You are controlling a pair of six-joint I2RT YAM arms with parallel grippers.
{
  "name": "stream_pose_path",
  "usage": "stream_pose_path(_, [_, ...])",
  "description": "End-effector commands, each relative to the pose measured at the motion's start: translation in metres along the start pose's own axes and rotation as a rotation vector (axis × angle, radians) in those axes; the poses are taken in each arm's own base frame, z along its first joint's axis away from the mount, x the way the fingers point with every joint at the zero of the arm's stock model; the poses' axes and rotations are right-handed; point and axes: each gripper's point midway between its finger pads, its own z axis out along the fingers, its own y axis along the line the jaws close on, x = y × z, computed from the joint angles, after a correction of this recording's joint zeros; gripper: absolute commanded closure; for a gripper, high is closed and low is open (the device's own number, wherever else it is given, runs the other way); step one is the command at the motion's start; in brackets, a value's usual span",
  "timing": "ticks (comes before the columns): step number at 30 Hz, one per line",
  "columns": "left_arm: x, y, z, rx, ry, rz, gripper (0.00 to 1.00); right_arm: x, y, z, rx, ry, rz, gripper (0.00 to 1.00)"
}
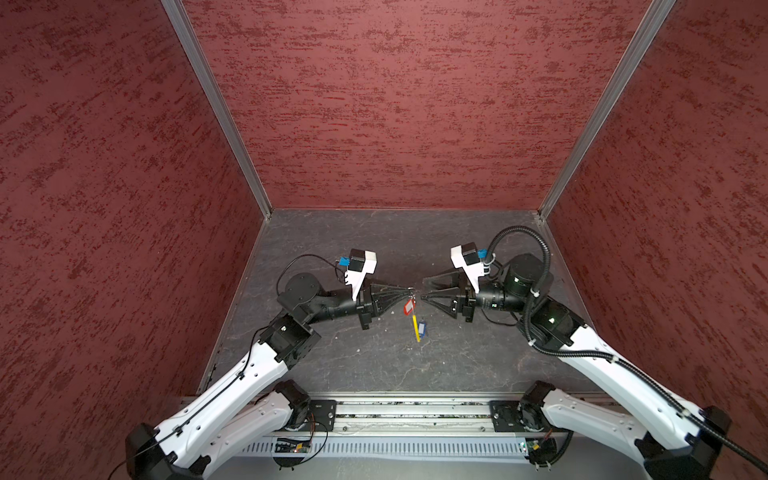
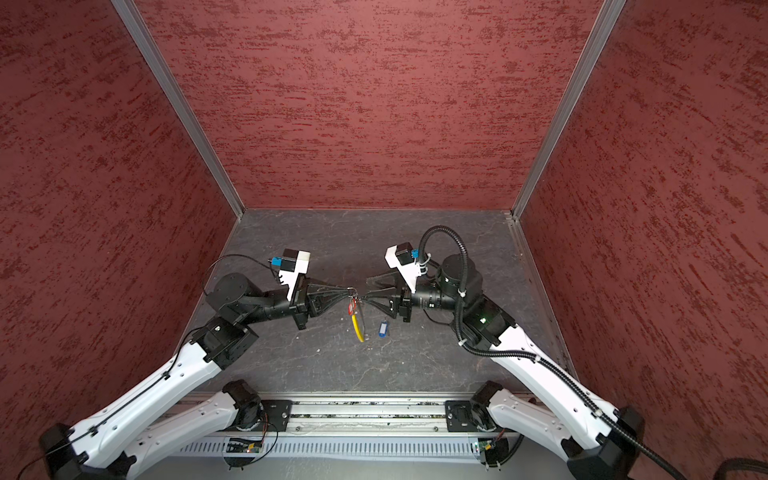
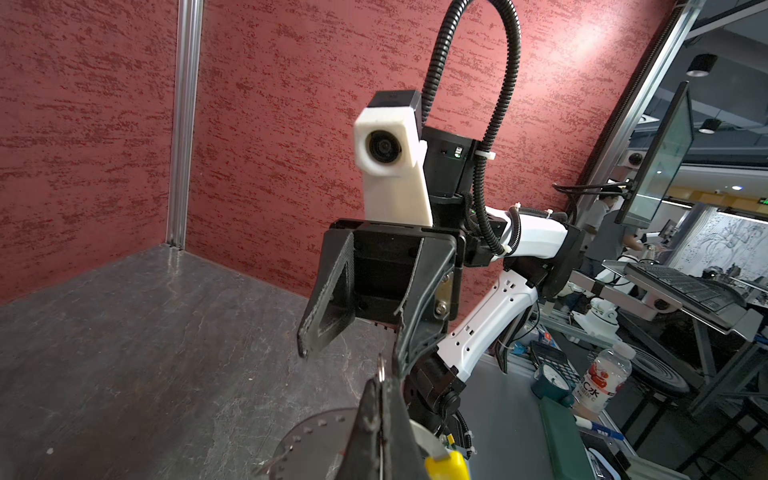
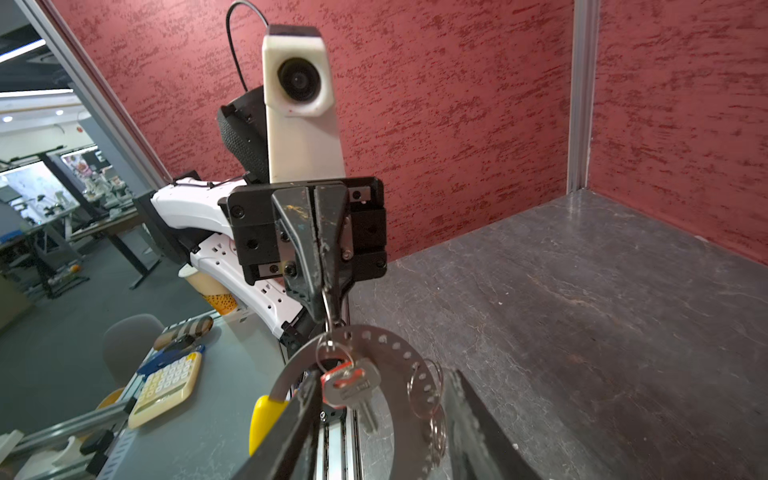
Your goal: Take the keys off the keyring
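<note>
Biggest thing is the dark desk [image 1: 374, 365], walled in red. At mid-desk the left pincer [image 1: 409, 289] is clenched, nipping a small link at the top of the keyring [image 4: 376, 337]. The ring hangs from it in the air, with its yellow segment [image 2: 357, 330] lowest. Facing it, the right pincer [image 1: 422, 289] is released: jaws apart, tips just right of the left one's, nothing held. In its wrist view the jaws flank the hanging band. On the ring, just under the left tips, hangs the red-tagged key [image 4: 353, 384]. The blue-tagged key [image 2: 381, 328] lies on the desk near the ring's right side, judged already off. Spare small rings [image 4: 432, 399] dangle on the band too.

Risks:
- The hold is on a thin link only, so a tug from the right could swivel the ring or pull it out of the left jaws and drop it.
- The right jaws could close on the band or the spare rings instead of the red-tagged key.
- The key dangles freely, so it could swing and be missed.
</note>
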Motion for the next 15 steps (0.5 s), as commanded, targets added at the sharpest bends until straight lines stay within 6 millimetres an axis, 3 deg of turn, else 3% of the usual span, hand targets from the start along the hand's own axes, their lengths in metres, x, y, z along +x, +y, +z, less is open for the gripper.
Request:
stream_pose_path(1, [-0.012,0.0,-0.001,-0.044,-0.034,0.051,1.0,-0.024,-0.006,-0.011,0.082,-0.127,-0.039,0.48])
stream_pose_path(15, [-0.017,-0.005,-0.002,-0.088,-0.074,0.104,1.0,-0.005,0.002,0.002,0.006,-0.057,-0.043,0.49])
